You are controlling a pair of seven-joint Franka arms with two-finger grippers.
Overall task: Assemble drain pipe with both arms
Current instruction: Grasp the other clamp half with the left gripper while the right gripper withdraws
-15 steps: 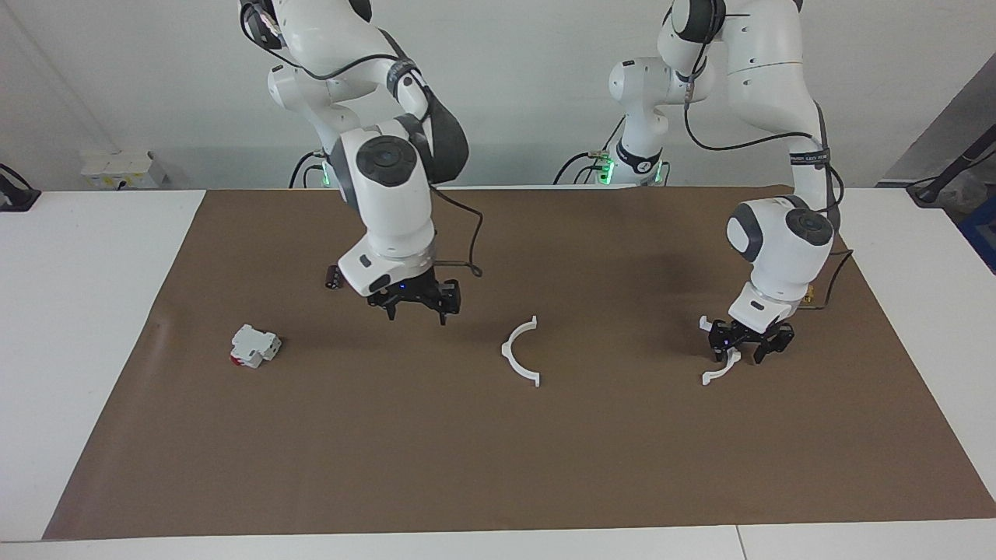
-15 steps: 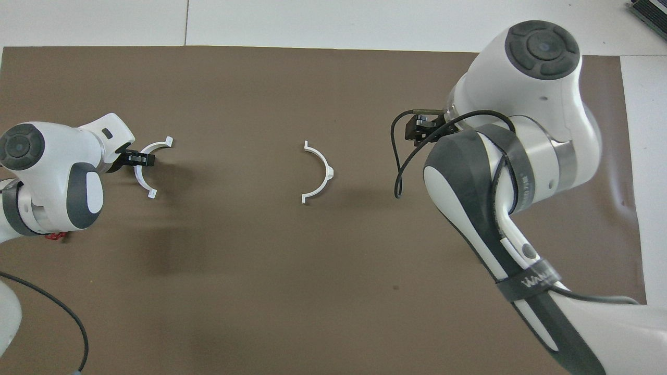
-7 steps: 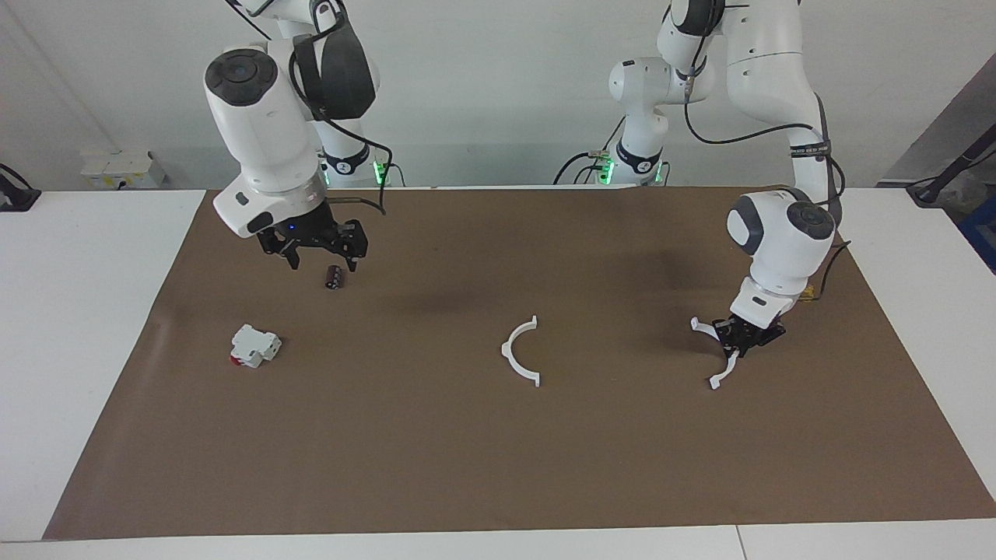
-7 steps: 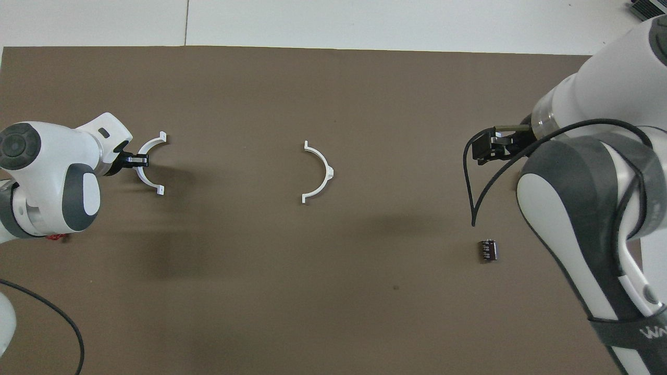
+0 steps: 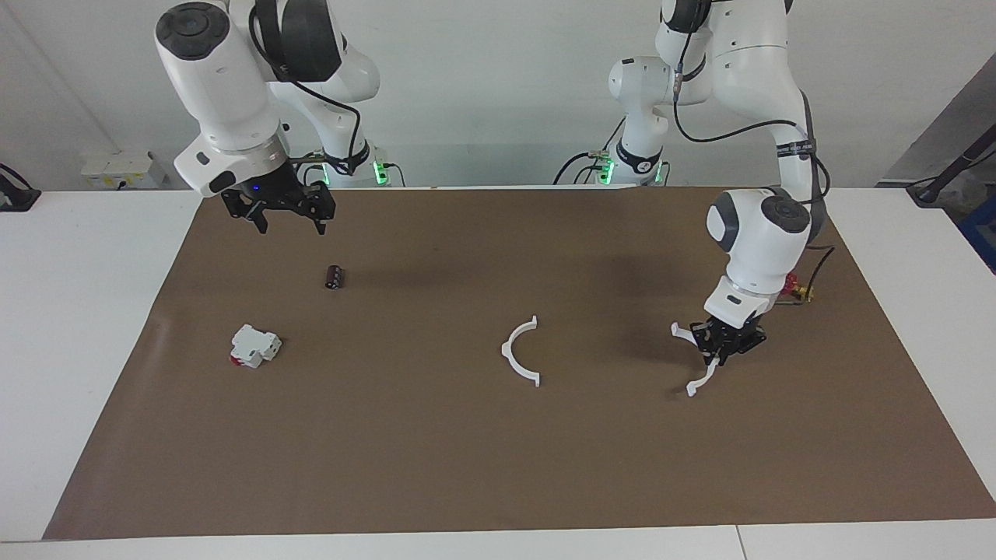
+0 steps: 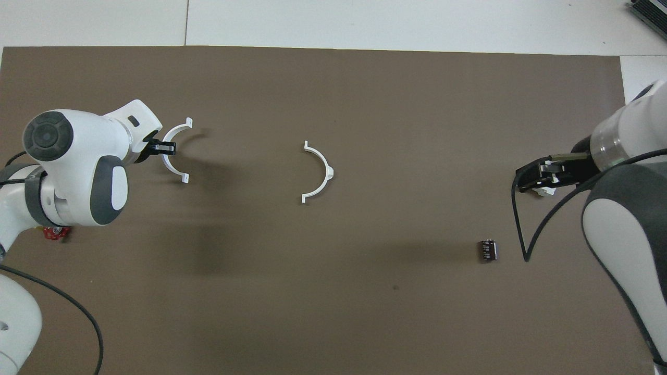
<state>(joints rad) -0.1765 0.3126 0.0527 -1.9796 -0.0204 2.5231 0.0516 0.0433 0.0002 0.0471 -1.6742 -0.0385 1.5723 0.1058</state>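
Meanwhile, left gripper (image 5: 720, 348) fingers clamp one half-ring (image 5: 695, 359) near second half-ring (image 5: 520, 351); right gripper (image 5: 278, 210) moves away, fingers spread.

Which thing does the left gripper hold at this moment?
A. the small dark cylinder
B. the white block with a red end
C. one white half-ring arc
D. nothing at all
C: the left gripper is shut on one white half-ring arc, while the other arc lies alone on the brown mat.
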